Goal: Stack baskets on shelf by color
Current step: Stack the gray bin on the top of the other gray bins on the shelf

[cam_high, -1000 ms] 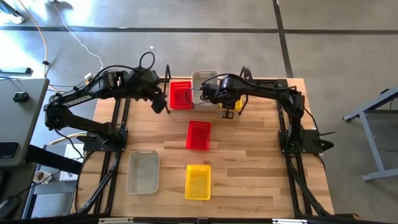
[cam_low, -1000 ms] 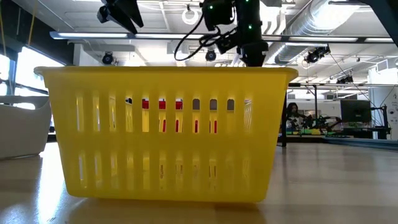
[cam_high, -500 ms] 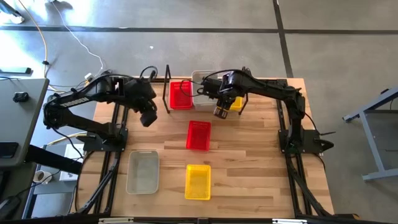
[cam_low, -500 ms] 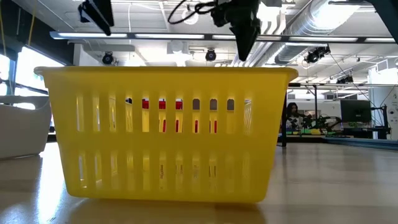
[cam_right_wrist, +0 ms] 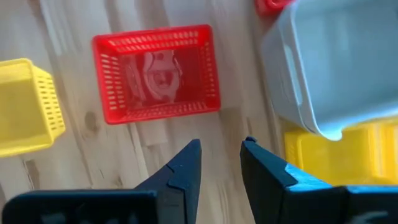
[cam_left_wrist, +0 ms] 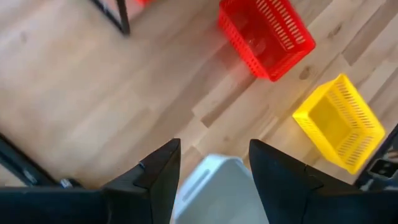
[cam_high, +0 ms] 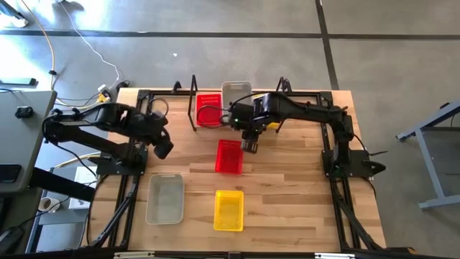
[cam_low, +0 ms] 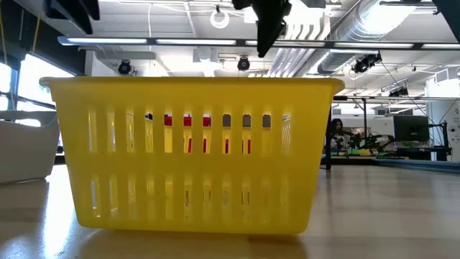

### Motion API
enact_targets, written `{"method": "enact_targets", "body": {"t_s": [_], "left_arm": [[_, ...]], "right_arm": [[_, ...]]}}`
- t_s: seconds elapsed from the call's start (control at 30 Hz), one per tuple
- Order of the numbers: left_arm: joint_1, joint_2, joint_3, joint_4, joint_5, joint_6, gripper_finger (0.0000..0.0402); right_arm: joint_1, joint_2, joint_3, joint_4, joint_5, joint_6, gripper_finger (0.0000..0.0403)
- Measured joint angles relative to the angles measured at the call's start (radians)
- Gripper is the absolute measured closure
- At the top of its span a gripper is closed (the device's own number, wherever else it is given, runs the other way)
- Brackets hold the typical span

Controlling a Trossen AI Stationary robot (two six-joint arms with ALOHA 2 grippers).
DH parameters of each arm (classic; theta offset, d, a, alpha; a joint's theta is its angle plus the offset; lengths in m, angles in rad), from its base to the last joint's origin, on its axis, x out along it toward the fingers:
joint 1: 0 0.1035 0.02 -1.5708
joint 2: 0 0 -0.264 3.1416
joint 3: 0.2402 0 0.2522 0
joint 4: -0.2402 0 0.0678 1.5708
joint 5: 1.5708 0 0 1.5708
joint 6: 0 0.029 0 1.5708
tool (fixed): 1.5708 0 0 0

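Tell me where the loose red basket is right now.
In the high view the red basket sits on the table's middle, just in front of the shelf, with the yellow basket nearer the front edge and the right gripper hovering over its far right corner.

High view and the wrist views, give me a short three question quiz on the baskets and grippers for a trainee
1. True or false: a red basket already sits on the shelf.
2. How many baskets lie on the tabletop off the shelf? A) two B) three C) four
3. Fill in: the right gripper hangs beside the loose ____ basket.

Key
1. True; it sits beside a clear-grey basket.
2. B: the red basket, the yellow basket and the clear-grey basket.
3. Red. The right wrist view shows that gripper open and empty; the left gripper is open too, over bare wood.
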Motion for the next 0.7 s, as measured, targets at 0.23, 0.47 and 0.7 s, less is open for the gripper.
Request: {"method": "enact_targets", "body": {"t_s": [0.23,0.47,0.7], "left_arm": [[-0.155,-0.022,-0.095,0.001,-0.024,-0.348,0.0222],[-0.301,-0.002,-0.192,0.000,-0.007,-0.618,0.0222],[-0.458,0.031,-0.243,-0.012,-0.032,-0.869,0.0222]], "right_arm": [[0.019,0.000,0.000,0.004,0.000,-0.037,0.0304],[0.034,0.000,0.000,0.005,0.001,-0.096,0.0304],[0.056,0.000,0.000,0.005,0.002,-0.149,0.0304]]}}
